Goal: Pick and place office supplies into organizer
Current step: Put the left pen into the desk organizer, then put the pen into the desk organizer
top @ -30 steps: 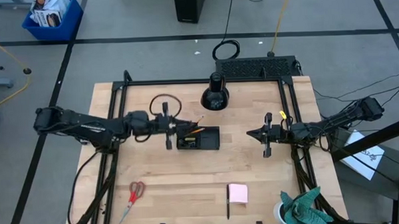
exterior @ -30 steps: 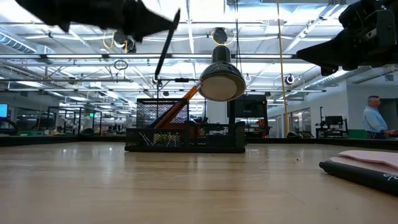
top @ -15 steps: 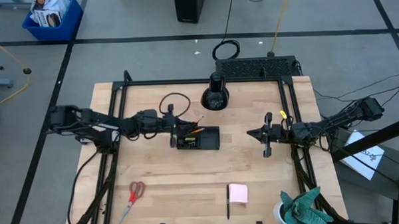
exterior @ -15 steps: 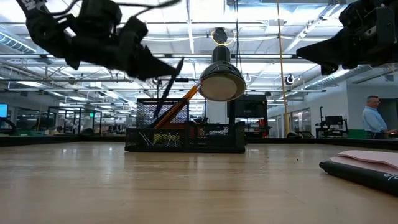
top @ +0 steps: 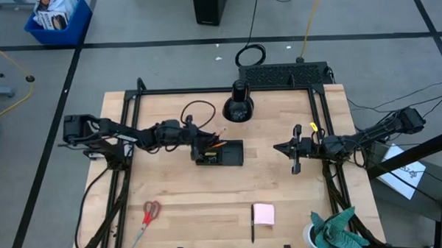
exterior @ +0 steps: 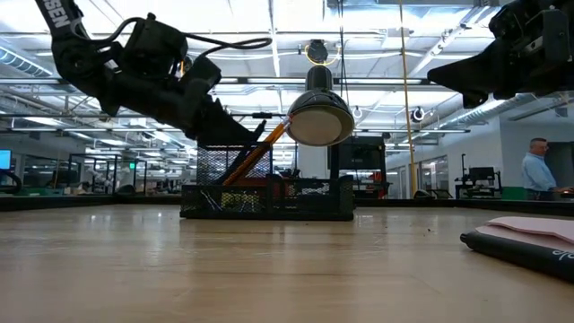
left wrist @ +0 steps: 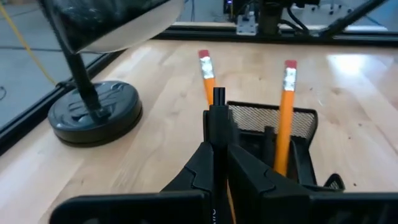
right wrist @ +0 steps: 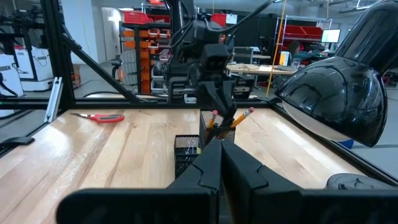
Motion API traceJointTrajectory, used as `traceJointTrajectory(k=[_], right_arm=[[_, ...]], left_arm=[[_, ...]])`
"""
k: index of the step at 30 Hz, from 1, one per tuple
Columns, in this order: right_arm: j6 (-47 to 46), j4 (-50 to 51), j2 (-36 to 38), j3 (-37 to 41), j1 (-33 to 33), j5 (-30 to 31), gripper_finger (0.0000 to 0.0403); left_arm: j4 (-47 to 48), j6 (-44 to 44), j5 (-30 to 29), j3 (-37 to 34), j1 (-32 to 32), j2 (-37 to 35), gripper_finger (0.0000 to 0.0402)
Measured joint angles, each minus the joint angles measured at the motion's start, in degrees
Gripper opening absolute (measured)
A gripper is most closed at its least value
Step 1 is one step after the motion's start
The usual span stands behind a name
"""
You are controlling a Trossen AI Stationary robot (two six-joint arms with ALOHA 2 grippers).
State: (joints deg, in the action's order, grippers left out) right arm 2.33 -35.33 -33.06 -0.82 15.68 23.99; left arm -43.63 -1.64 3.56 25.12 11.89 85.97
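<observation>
The black mesh organizer (top: 222, 153) sits mid-table, and two orange pencils (left wrist: 287, 118) stand slanted in its taller end (left wrist: 267, 124). My left gripper (top: 195, 145) is at that taller end, shut on a thin black pen (left wrist: 217, 102). In the low view the left gripper (exterior: 229, 135) hangs just above the organizer (exterior: 269, 197). My right gripper (top: 294, 157) waits shut above the table's right side. Red-handled scissors (top: 150, 214), a pink sticky-note pad (top: 263, 213) and another black pen (top: 253, 230) lie near the near edge. My left gripper pinches the black pen between its two fingers (left wrist: 205, 155), which lie across the pen. A short end of the pen (left wrist: 218, 96) sticks up above the fingertips. The pen is lifted clear of the table; I cannot tell whether its end touches the cup.
A black desk lamp (top: 237, 105) stands just beyond the organizer, its round base (left wrist: 93, 115) close to my left gripper. A black cable loop (top: 195, 110) trails over the left arm. A black frame (top: 139, 94) borders the table. A person (exterior: 540, 166) stands far off.
My left gripper has moved toward the table's right and down, to the organizer's taller end, still shut on the pen. The pen, earlier slanting high above the organizer in the low view, has come down with the gripper to the mesh cup.
</observation>
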Motion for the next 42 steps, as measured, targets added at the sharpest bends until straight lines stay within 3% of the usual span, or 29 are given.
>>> traceJointTrajectory(k=[4,15,20,25,28,34,38,42], right_arm=[[-0.09,0.0,-0.02,0.0,-0.02,-0.02,0.0004],[-0.13,0.0,-0.02,0.0,-0.01,-0.04,0.0004],[-0.13,0.02,0.0,0.0,0.0,-0.04,0.0004],[-0.13,0.31,0.0,-0.01,-0.02,-0.05,0.0004],[-0.15,1.27,0.0,0.0,0.0,-0.05,0.0004],[-1.8,1.28,-0.01,-0.01,0.0,-0.26,0.0004],[-3.3,1.09,-0.02,-0.01,0.02,-0.26,0.0004],[-3.41,1.01,0.0,-0.02,0.02,-0.26,0.0004]], left_arm=[[-0.03,0.7,0.07,0.0,0.19,-0.02,0.0043],[0.19,3.94,0.22,1.77,-0.19,-0.16,0.0164],[6.94,4.08,-1.38,5.54,-4.15,-5.29,0.018],[30.07,5.23,-8.67,14.24,-14.28,-9.33,0.0157],[39.72,8.93,-9.24,17.51,-21.81,-8.8,0.0121],[42.13,9.59,-12.58,18.23,-35.55,-5.33,0.0018],[42.46,12.23,-22.73,18.25,-40.06,-5.27,0.0011],[41.23,18.59,-23.56,18.25,-41.38,-4.24,0.0004]])
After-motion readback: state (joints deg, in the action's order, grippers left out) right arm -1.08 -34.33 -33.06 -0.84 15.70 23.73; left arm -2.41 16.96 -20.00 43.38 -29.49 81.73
